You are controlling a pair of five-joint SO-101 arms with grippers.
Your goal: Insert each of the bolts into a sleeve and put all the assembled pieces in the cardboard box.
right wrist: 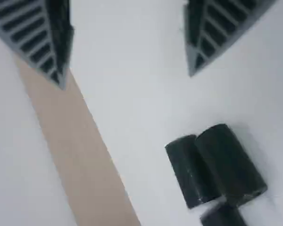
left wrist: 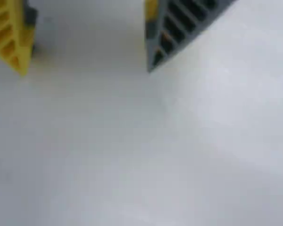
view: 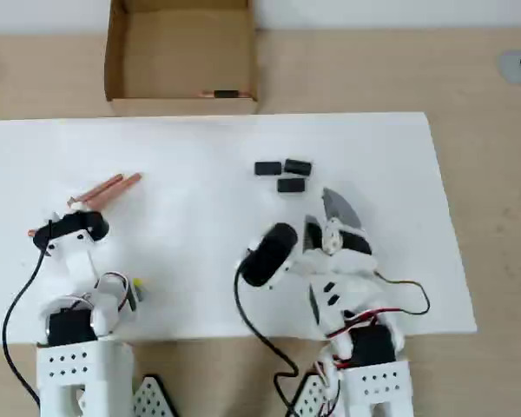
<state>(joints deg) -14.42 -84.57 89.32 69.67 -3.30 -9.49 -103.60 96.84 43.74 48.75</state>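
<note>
Three short black cylindrical sleeves (view: 283, 174) lie bunched together on the white paper sheet (view: 200, 261), two side by side and the third touching them on the side nearer the arms; none has a bolt in it. Two slim copper-coloured bolts (view: 105, 190) lie side by side, well apart from the sleeves, toward the sheet's left; a further copper end (view: 38, 232) shows beside the left arm's wrist. The open brown cardboard box (view: 113, 61) stands on the light wooden table (view: 486, 156) just beyond the sheet's far edge; one assembled piece (view: 219, 93), a copper bolt with a black sleeve on it, lies against the box's near wall. The right gripper (right wrist: 125, 77) hangs just short of the sleeves with its grey ribbed fingers spread wide and nothing between them. The left gripper (left wrist: 85, 69) sits low over bare white sheet near the bolts; its yellow finger (left wrist: 12, 40) and dark finger (left wrist: 172, 35) are likewise wide apart and empty.
</note>
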